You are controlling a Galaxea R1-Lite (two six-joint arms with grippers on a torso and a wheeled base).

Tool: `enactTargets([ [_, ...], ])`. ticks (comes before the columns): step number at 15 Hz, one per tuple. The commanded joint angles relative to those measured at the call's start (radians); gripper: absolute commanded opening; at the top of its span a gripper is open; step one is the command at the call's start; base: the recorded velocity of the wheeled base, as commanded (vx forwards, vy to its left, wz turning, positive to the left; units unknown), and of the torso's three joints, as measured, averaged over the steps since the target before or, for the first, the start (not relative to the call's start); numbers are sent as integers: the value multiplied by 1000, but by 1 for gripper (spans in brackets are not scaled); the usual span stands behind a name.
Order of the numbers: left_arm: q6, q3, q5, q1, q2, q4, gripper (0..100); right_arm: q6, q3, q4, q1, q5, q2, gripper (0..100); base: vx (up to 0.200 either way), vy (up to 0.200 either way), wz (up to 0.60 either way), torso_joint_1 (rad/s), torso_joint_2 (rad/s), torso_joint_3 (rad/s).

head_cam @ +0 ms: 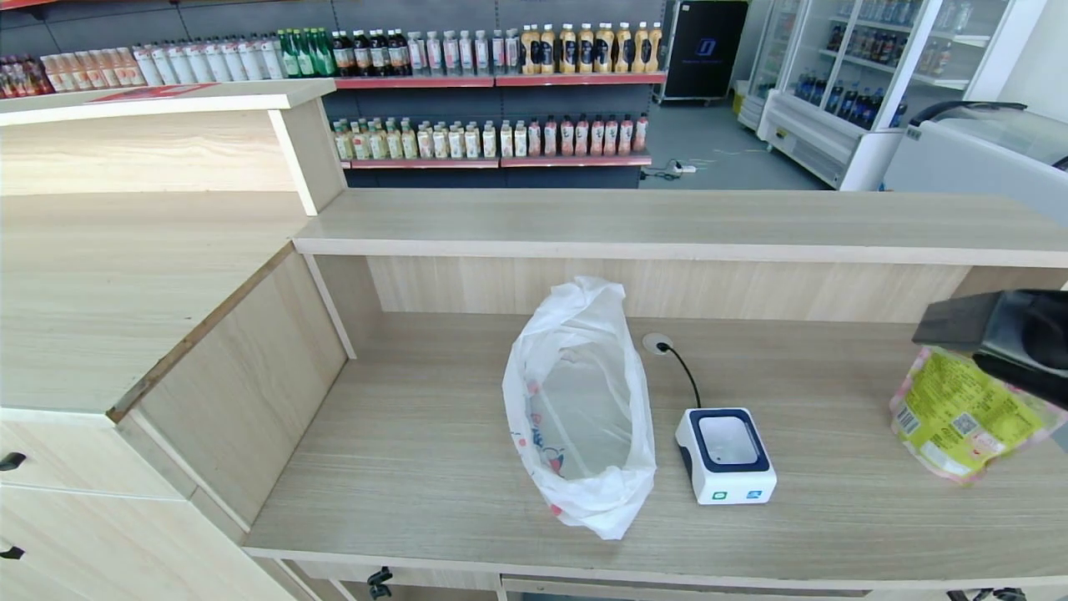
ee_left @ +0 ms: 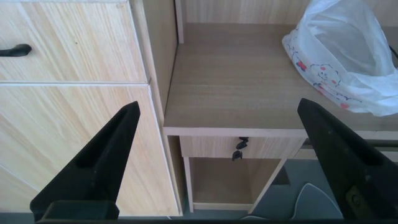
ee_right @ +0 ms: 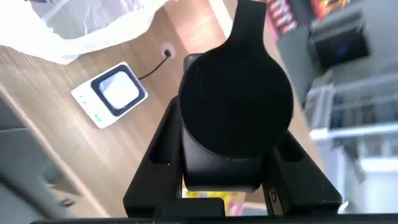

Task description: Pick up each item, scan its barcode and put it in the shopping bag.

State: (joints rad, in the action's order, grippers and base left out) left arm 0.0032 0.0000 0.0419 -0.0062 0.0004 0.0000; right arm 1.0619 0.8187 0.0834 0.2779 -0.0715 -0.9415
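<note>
Right hand: pinching a black object, clear of the counter, likely for scanning. Scanner sits to this hand's left; shopping bag, mouth open to receive, just beyond. Left hand: spread, empty.

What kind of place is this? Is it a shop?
Probably a small shop's checkout counter: rows of drink bottles on shelves, glass-door fridges, and a barcode scanner beside a shopping bag.

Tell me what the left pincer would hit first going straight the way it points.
Likely the counter near its front edge, not the shopping bag; depth is unclear.
</note>
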Motion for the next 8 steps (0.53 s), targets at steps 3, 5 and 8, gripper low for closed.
enactTargets([
  [3, 0, 0, 0, 0, 1, 0, 100, -738, 177, 322, -223, 61, -11, 0, 0, 0, 0, 0, 0, 0],
  [5, 0, 0, 0, 0, 1, 0, 100, -984, 214, 417, -276, 71, -43, 0, 0, 0, 0, 0, 0, 0],
  [8, 0, 0, 0, 0, 1, 0, 100, -1007, 223, 463, -384, 73, -63, 0, 0, 0, 0, 0, 0, 0],
])
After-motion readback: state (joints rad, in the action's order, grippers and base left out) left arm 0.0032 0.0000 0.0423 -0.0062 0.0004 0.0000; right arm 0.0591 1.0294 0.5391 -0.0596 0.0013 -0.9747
